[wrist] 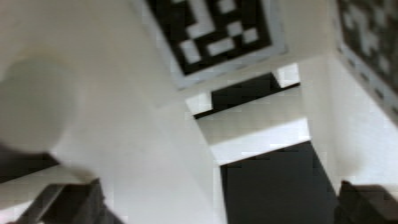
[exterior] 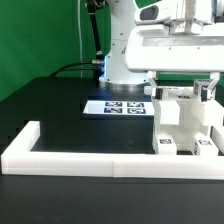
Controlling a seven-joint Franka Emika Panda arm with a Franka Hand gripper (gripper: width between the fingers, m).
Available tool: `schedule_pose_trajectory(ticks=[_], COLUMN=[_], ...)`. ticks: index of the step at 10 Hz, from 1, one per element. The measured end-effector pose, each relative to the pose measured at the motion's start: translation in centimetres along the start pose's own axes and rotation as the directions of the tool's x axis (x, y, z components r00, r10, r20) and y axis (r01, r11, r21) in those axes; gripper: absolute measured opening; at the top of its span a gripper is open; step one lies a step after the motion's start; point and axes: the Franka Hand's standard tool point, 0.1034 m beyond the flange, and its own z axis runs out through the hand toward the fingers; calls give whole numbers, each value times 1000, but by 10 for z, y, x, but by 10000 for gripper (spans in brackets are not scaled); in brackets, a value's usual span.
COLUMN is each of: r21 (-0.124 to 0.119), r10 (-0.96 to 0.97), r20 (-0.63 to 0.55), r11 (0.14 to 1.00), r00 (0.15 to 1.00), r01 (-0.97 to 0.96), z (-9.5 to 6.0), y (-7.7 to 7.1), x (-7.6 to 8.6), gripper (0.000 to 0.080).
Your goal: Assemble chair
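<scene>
— Where's the chair [exterior: 185, 128]?
— Four o'clock in the exterior view, at three o'clock of the marker board [exterior: 117, 106].
— And the gripper [exterior: 184, 92]?
— At its twelve o'clock, fingers spread wide, released.

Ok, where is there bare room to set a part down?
Free: the black table between the border wall and the marker board. Crowded: the exterior view's right, around the tool and the chair parts.

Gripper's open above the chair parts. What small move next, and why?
Probably lower a little, then close. The gripper is open with nothing held, hanging right over the chair, and the wrist view shows a tagged white post close up between the jaws, so a grasp looks near.
</scene>
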Motion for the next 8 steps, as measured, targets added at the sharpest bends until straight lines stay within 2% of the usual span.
schedule_pose_trajectory(ticks=[4, 6, 7, 8], r21=[45, 67, 70, 69], r10=[50, 98, 99, 124], r20=[44, 69, 76, 90], r11=[998, 993, 992, 989], r00=[998, 993, 992, 988], r01=[-52, -102, -105, -131], z=[-33, -49, -52, -55], y=[-8, -13, -10, 0], x=[-22, -43, -55, -70], gripper=[649, 649, 649, 649])
